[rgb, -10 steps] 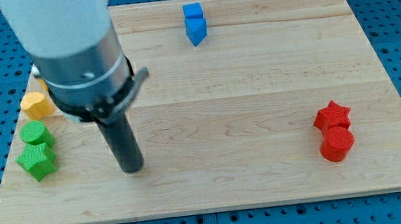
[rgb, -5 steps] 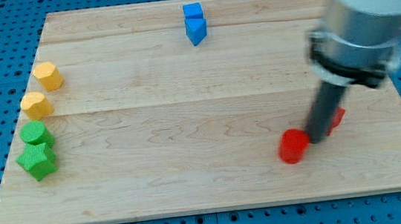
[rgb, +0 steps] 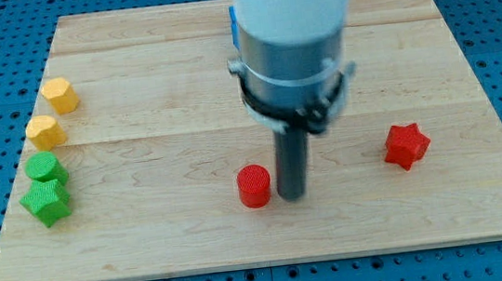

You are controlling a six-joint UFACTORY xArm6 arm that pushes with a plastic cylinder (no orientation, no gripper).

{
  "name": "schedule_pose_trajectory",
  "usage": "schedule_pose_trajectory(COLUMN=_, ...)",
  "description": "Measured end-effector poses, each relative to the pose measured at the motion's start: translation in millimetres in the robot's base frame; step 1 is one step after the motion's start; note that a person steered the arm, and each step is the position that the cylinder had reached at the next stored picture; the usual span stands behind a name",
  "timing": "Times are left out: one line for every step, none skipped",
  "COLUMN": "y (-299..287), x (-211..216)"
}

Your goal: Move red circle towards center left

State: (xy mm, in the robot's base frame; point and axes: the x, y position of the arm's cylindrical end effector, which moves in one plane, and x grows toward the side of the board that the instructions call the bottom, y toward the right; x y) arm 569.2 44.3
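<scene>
Standing nearly upright over the bench (rgb: 467,62), the arm comes down from the view's top as a pale cylinder with a dark collar, ending in a straight dark rod. My tip (rgb: 292,195) rests on the wood just to the view's right of the red circle (rgb: 254,186), so close that touching or a hair apart cannot be told. No jaws are fitted to this rig, so spread or pressed together does not apply.

Red circle: a short cylinder standing on its flat end, round face up, axis vertical; being round, it shows no facing direction. It sits immediately to the view's left of my tip, in the lower middle of the bench.

Red star (rgb: 407,145): well apart to the view's right of my tip, slightly higher in the view.

Far to the view's left of my tip, near the bench edge, a column of four: two yellow blocks (rgb: 59,94) (rgb: 45,131) above, then a green round block (rgb: 44,168) touching a green star-like block (rgb: 47,201) below it
</scene>
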Motion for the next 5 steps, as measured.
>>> schedule_pose_trajectory(y=-40, x=-6)
schedule_pose_trajectory(y=-54, x=-68)
schedule_pose_trajectory(y=-68, x=-131)
schedule_pose_trajectory(y=-18, x=-69)
schedule_pose_trajectory(y=-54, x=-64)
